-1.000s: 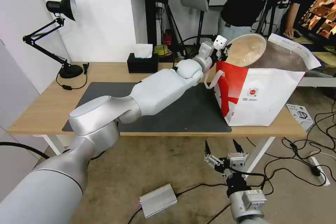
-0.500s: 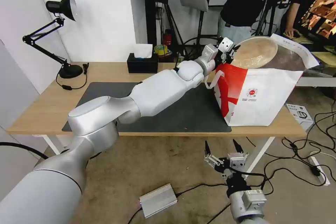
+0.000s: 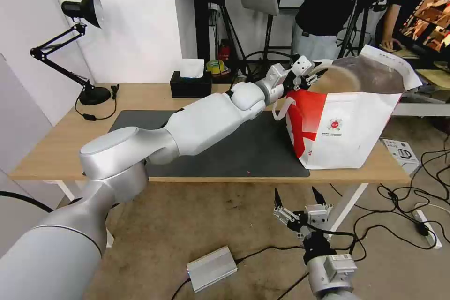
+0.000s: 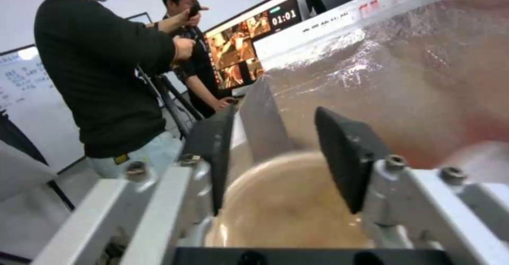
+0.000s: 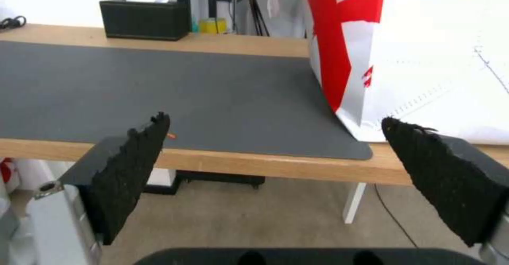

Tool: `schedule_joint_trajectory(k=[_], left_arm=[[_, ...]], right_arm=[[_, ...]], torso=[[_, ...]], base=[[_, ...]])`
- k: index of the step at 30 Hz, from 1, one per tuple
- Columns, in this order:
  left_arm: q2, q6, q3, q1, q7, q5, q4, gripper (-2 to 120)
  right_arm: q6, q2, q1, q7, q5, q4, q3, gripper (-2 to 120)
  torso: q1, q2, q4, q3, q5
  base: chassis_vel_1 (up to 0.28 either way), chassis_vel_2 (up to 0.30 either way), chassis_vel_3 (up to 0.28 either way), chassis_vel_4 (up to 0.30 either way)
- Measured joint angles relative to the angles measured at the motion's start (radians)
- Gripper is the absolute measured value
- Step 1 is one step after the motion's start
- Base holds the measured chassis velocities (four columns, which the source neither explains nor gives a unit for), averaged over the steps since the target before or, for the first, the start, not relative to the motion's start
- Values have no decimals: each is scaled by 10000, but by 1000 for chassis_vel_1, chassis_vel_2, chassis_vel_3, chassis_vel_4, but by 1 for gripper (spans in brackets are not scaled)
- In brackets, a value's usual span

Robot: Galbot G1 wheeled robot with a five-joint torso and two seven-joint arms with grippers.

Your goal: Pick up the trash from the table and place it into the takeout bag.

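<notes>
Light wood and a dark grey mat are making up the table spreading before the robot, with cables trailing over the floor below it.

At the left gripper, the two black fingers are standing parted with a clear gap between them, clasping nothing. The beige dome-shaped bowl is lying just beyond the fingertips, blurred, inside the foil lining of the takeout bag. From the head view, that left gripper is hanging over the left top edge of the takeout bag, and the bowl is sitting low within the open mouth, its upper part peeking over the rim. The left arm is stretching out across the mat to reach there. The bag is standing upright on the table's right end, its base overlapping the mat's edge.

The right gripper is waiting below the table's front edge, its black fingers splayed wide and touching nothing.

A black tissue box is resting at the table's back edge, and a black desk lamp is standing at the left end.
</notes>
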Motion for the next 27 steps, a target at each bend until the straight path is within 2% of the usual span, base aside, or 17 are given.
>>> schedule_joint_trajectory(k=[3, 7, 9, 12, 13, 16, 17, 19, 22, 23, 25, 26, 27], left_arm=[[55, 56, 11, -37, 0, -5, -107, 59], [240, 114, -7, -116, -62, -33, -363, 80], [279, 119, -35, -124, -96, -47, -438, 83], [702, 372, -273, -180, -541, -384, -1216, 97], [702, 372, -273, -180, -541, -384, -1216, 97], [1186, 478, -679, -180, -1121, -527, -1954, 100], [1421, 476, -923, -127, -1515, -539, -2346, 100], [1539, 473, -1040, -80, -1725, -542, -2568, 100], [2508, 426, -1614, 304, -2968, -546, -4086, 100], [2508, 426, -1614, 304, -2968, -546, -4086, 100], [3493, 421, -2102, 864, -3791, -430, -5472, 100], [3713, 425, -2205, 1012, -3902, -388, -5770, 100], [4275, 449, -2482, 1453, -4212, -295, -6496, 100]], right_arm=[[0, 0, 1, 0, 0, 0, 0, 100], [0, 0, 0, 0, 0, 0, 0, 100], [0, 0, 0, 0, 0, 0, 0, 100], [0, 0, 0, 0, 0, 0, 0, 100], [0, 0, 0, 0, 0, 0, 0, 100], [0, 0, 0, 1, 0, 0, 0, 100], [0, 0, 0, 0, 0, 0, 0, 100], [0, 0, 0, 0, 0, 0, 0, 100], [0, -1, 0, 1, 0, 0, 0, 100], [0, -1, 0, 1, 0, 0, 0, 100], [0, 0, 0, 0, 0, 0, -1, 100], [0, 0, 1, 0, 0, 0, 0, 100], [0, 0, 1, 0, 0, 0, 0, 100]], torso=[[0, 0, -2, 0, 1], [0, 0, 0, 0, 0], [0, -1, 0, 0, 0], [0, 0, -2, 0, 0], [0, 0, -2, 0, 0], [0, -1, -1, 0, 0], [0, 0, 0, 0, 0], [0, 0, 1, 0, 0], [0, 0, -3, -1, -1], [0, 0, -3, -1, -1], [0, 0, 1, 0, -2], [0, 0, 1, 0, -3], [0, 1, -1, -2, -3]], base=[[0, 0, 0, 0], [0, 0, 0, 0], [0, 0, 0, 0], [0, 0, 0, 0], [0, 0, 0, 0], [0, 0, 0, 0], [0, 0, 0, 0], [0, 0, 0, 0], [0, 0, 0, 0], [0, 0, 0, 0], [0, 0, 0, 0], [0, 0, 0, 0], [0, 0, 0, 0]])
